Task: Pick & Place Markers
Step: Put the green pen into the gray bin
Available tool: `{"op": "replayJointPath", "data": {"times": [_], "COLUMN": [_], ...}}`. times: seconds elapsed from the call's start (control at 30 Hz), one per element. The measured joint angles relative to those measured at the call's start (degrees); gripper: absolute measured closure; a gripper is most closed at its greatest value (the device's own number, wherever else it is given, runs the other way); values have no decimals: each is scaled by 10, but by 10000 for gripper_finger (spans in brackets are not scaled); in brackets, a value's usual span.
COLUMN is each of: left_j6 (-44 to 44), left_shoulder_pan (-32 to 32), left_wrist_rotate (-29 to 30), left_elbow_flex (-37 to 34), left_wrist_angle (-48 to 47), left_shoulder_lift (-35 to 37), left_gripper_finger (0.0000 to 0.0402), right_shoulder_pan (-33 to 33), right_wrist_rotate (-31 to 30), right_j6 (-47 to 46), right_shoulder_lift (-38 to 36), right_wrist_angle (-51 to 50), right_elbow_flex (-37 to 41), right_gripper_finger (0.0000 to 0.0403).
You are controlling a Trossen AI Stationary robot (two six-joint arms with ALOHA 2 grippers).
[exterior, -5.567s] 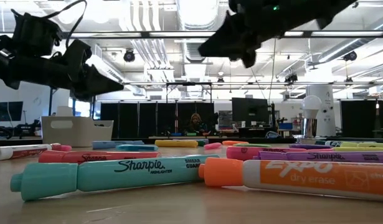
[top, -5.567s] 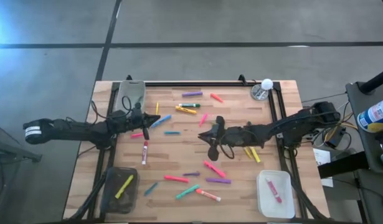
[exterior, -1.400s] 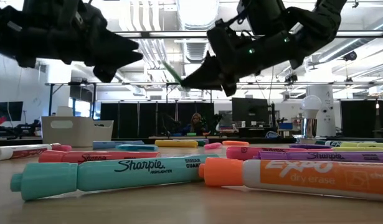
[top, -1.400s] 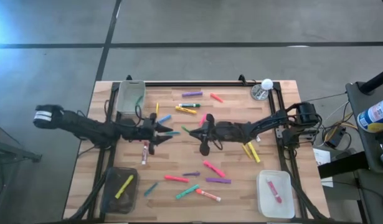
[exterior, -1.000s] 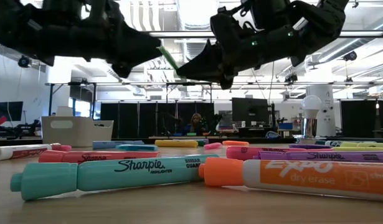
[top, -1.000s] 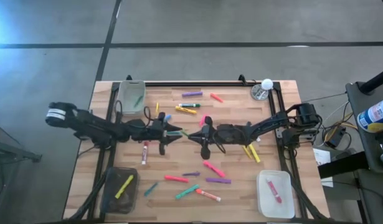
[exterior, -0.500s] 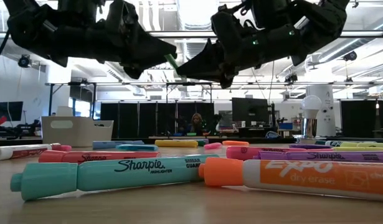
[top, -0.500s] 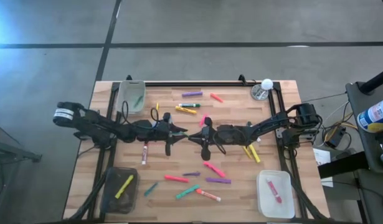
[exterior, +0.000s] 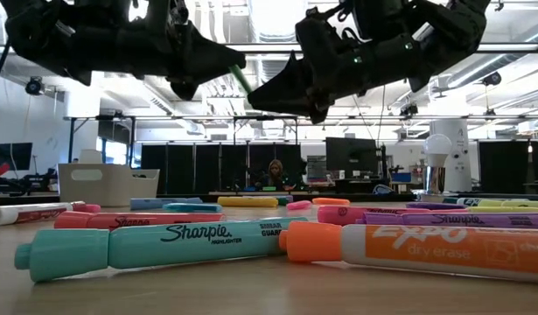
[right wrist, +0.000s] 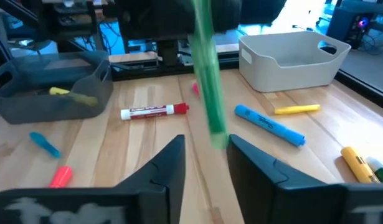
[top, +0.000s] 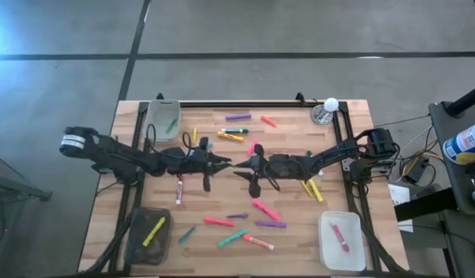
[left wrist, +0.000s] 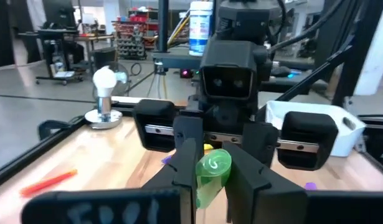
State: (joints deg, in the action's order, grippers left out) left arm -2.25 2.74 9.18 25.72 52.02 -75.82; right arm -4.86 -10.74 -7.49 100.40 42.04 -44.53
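Left hand (top: pixel 224 163) now closed on green marker (right wrist: pixel 208 93), right hand (right wrist: pixel 205 163) parted, letting go

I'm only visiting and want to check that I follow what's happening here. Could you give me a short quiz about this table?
1. True or false: the thin green plastic marker lies flat on the wooden table.
2. Which holds a yellow marker? A: the dark grey plastic bin. B: the white plastic bin. C: neither.
3. Fill in: the white plastic bin holds one ___ marker.

Key: 1 false, it is up in the air between the two arms; 2 A; 3 pink.
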Motion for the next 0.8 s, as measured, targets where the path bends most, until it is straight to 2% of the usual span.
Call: {"op": "replayJointPath", "data": {"times": [0.1,0.2,0.33,0.43,0.6,0.67,0.8], "left_j6": [12,22,-38,-86,-142,-146,-142], "left_shoulder_pan": [0,-1,-20,-52,-138,-184,-274], "left_wrist_rotate": [41,113,219,263,288,289,277], "left_elbow_flex": [16,42,106,159,214,216,198], "left_wrist_angle": [-68,-188,-434,-619,-836,-870,-883], "left_shoulder_lift": [32,72,123,146,156,156,155], "left_gripper_finger": [355,355,355,355,355,355,355], "right_shoulder_pan": [0,-1,0,0,0,0,0], "right_wrist_rotate": [1,4,3,3,2,2,2], "right_j6": [0,2,2,2,2,2,2], "right_shoulder_lift": [0,1,1,1,1,1,1], "right_wrist_angle": [-8,-25,-38,-38,-38,-38,-38], "right_elbow_flex": [0,0,1,1,1,1,1], "right_gripper_finger": [272,262,258,262,273,277,285]}}
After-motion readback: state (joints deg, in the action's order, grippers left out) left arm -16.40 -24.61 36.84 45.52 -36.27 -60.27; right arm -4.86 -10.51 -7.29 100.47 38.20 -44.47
